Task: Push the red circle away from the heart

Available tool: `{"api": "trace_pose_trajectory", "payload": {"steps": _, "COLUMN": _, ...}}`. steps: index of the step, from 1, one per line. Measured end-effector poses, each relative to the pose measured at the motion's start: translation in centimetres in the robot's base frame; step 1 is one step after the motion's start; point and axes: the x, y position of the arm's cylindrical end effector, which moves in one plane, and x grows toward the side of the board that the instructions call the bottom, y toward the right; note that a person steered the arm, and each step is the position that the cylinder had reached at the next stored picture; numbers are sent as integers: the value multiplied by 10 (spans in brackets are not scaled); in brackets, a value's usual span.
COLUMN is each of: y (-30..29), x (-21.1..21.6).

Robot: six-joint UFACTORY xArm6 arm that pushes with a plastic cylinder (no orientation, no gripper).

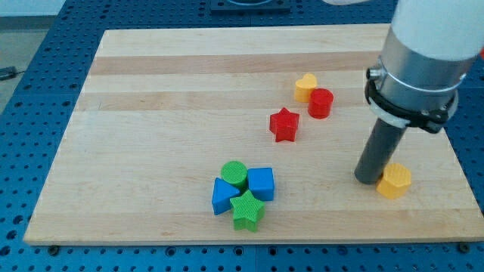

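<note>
Camera view: red circle (321, 103) against yellow heart (305, 87); my tip (369, 180), no hand, beside yellow hexagon (395, 181).

Setting: robotics lab bench. A pale wooden board (151, 113) lies on a blue perforated metal table (23, 113). The arm's grey-and-white housing (420, 53) stands over it.

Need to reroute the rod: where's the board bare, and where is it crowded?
Bare: the wooden board's whole left half, above the green circle. Crowded: yellow heart touching red circle, red star close; my tip beside the yellow hexagon.
</note>
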Motion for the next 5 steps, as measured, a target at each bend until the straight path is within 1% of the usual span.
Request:
{"api": "trace_pose_trajectory", "payload": {"steps": 1, "y": 0, "x": 3}}
{"api": "trace_pose_trajectory", "payload": {"steps": 2, "y": 0, "x": -10}}
{"api": "trace_pose_trajectory", "payload": {"steps": 3, "y": 0, "x": -36}}
{"api": "trace_pose_trajectory", "payload": {"steps": 4, "y": 1, "x": -73}}
{"api": "trace_pose_trajectory", "payload": {"steps": 5, "y": -17, "x": -110}}
